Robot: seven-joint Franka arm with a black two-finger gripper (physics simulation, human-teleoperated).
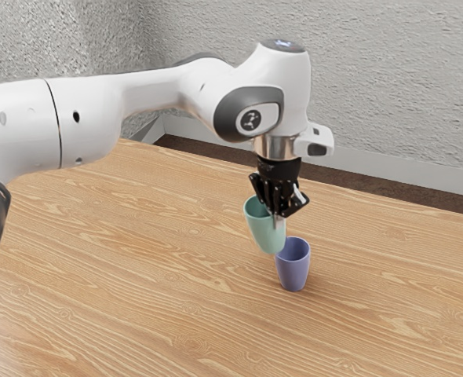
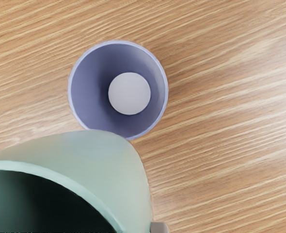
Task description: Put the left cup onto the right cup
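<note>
Above counter [image 1: 137, 259] | my pincer [image 1: 278, 210] clamps tilted green cup [image 1: 263, 232] | purple cup [image 1: 293, 265] stands just below, toward exterior view's right

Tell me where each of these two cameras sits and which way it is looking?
Exterior view: stands beside the table, looking across it toward the wall; shows the white arm and its gripper holding the green cup tilted, beside and above the purple cup.
Wrist view: rides on the arm's hand, looking straight down into the purple cup; a small grey bit beside the green cup may be part of the gripper.
Shared: both cups and the wooden table.
</note>
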